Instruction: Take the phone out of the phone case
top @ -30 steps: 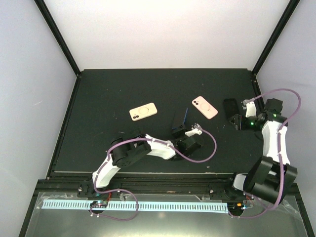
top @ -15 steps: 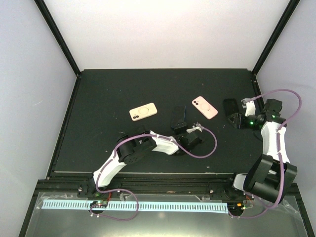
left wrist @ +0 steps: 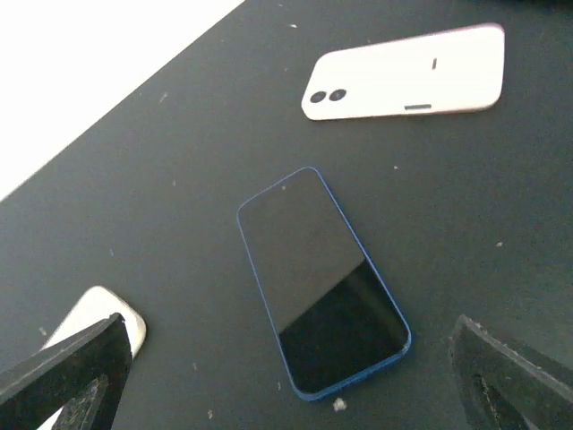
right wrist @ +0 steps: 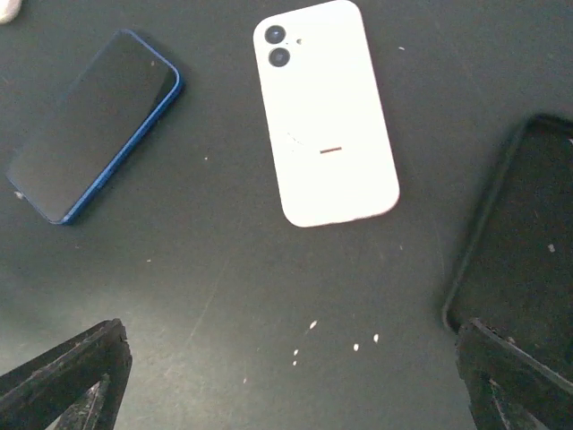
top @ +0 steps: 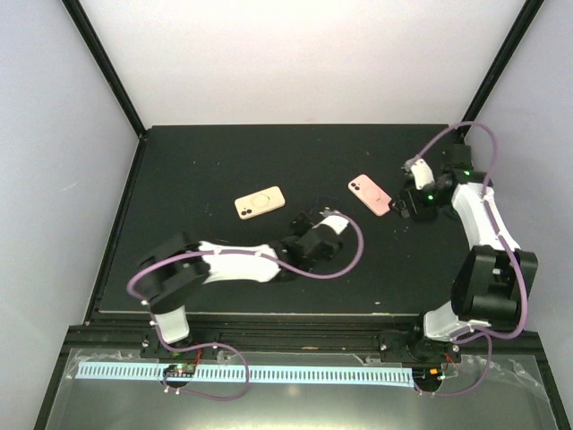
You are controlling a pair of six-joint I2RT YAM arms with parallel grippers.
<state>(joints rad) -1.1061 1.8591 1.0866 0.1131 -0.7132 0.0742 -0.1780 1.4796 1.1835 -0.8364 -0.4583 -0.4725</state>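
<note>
The phone [left wrist: 322, 282], blue-rimmed with a dark screen, lies flat and face up on the black mat, apart from any case; it also shows in the right wrist view as the phone [right wrist: 94, 125]. My left gripper [left wrist: 286, 394] hovers over its near end, open, fingers [left wrist: 63, 376] spread wide on either side. The black phone case [right wrist: 524, 242] lies empty at the right edge of the right wrist view. My right gripper [right wrist: 291, 385] is open beside it, holding nothing. From above, the left gripper [top: 309, 228] and right gripper [top: 407, 204] cover both things.
A pink phone [top: 371, 194] lies back up between the two grippers. A cream case [top: 260, 202] with a ring on it lies left of the left gripper. White crumbs [right wrist: 340, 336] dot the mat. The enclosure's walls [top: 107, 98] stand around the mat.
Both grippers have opened. The left let go of the phone, which went from tilted up to lying flat. The right released the black case and shifted up-left; the left arm stretched out low.
</note>
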